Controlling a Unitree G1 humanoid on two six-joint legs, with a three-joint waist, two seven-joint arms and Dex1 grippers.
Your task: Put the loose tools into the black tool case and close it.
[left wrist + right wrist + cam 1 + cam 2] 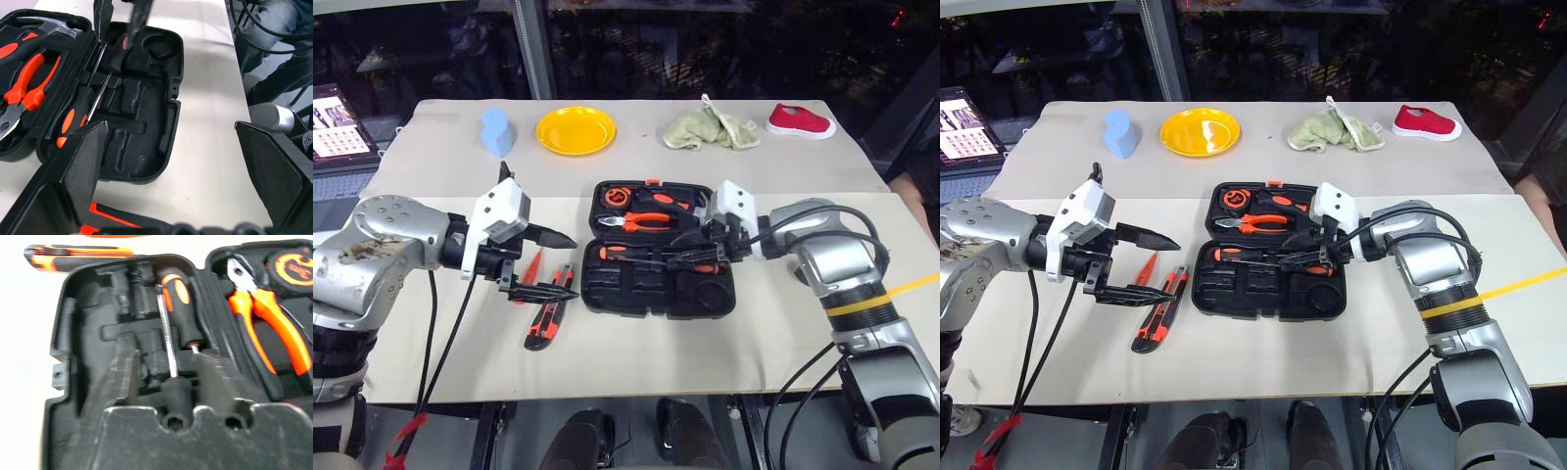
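Right end effector fingers motion-blurred.

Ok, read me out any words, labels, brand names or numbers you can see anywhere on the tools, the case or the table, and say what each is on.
None can be read.
tape measure: orange round label with dark marks, too blurred.
laptop screen: small pictures and rows, too small.
black tool case, screwdrivers, utility knife: no lettering shows.

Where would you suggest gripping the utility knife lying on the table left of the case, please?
Grip the utility knife across the middle of its slim body, from above: it lies flat on the table, long sides exposed, apart from the tool case.
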